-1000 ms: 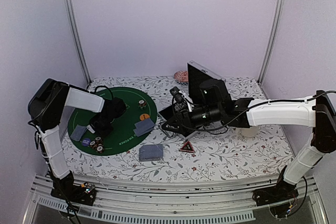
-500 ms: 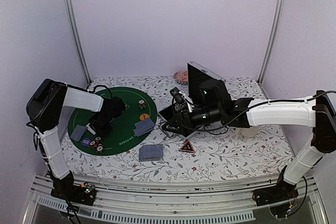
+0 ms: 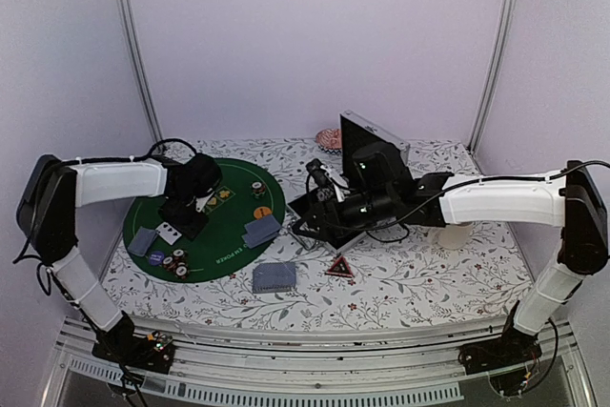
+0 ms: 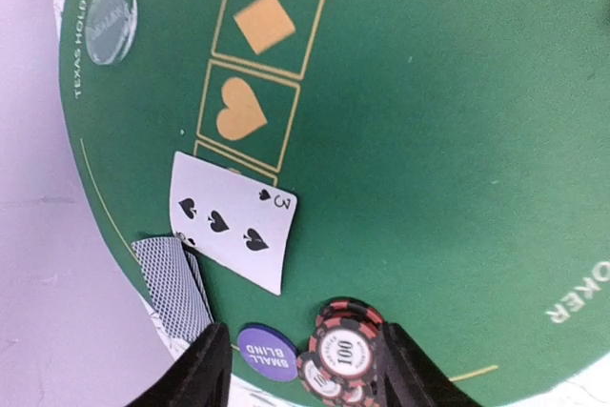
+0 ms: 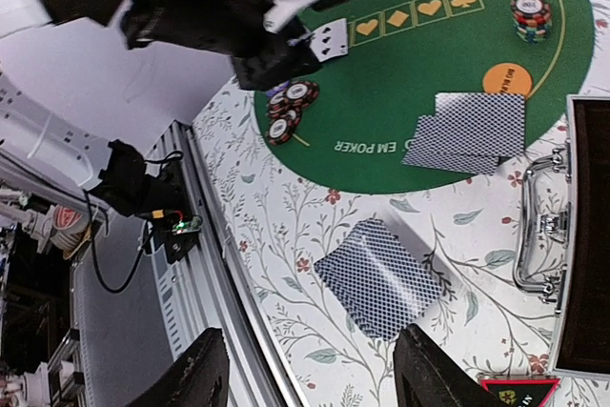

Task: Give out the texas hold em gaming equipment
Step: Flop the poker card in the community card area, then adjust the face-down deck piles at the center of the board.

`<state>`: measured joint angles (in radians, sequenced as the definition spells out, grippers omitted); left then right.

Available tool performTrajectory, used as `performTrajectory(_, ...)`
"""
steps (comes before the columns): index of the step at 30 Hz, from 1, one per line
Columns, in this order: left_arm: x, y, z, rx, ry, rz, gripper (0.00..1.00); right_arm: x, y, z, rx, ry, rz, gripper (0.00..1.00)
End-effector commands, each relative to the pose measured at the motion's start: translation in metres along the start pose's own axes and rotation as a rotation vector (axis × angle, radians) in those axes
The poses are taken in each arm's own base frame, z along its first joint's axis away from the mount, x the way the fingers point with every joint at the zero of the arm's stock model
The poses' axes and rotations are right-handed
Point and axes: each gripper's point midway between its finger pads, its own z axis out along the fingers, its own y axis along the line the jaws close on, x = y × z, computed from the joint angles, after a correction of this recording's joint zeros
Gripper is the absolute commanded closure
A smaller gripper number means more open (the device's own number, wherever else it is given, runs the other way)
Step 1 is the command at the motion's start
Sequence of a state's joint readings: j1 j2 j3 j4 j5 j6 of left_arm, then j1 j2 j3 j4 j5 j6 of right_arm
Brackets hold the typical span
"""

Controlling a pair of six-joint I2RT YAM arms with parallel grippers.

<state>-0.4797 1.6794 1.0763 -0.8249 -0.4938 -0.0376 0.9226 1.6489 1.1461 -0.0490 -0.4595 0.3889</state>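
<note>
Gaping left gripper (image 4: 303,350) over poker chips (image 4: 345,342)

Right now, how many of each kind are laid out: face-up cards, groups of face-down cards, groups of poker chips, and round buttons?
Face-up cards: 1, the 3 of spades
Face-down card groups: 3, left pile, overlapping pair, deck
Poker chip groups: 2, loose cluster, stack
Round buttons: 3, purple small blind button, orange button, grey button
Total: 9

The mat (image 3: 217,226) is lying bare mid-felt; chips (image 3: 174,262) are crowding its near edge, the case (image 3: 364,137) walling its right.
</note>
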Motion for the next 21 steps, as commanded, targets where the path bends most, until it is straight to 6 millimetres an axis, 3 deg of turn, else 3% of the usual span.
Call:
performTrajectory(1, -0.034, -0.008, -0.051, 0.174, -0.2, -0.139, 0.42, 0.01, -0.034, 0.021, 0.192, 0.062, 0.095, 0.36)
performTrajectory(5, -0.048, -0.047, -0.097, 0.451, -0.359, -0.22, 0.26, 0.034, -0.059, 0.045, 0.351, 0.162, 0.161, 0.17)
performTrajectory(9, -0.045, -0.078, -0.116, 0.641, -0.432, -0.317, 0.15, 0.054, -0.079, 0.066, 0.485, 0.249, 0.179, 0.05)
performTrajectory(14, -0.033, -0.094, -0.105, 0.727, -0.403, -0.434, 0.14, 0.073, -0.088, 0.082, 0.604, 0.309, 0.129, 0.02)
performTrajectory(21, -0.025, -0.101, -0.088, 0.7, -0.35, -0.418, 0.14, 0.104, -0.102, 0.088, 0.718, 0.4, 0.072, 0.03)
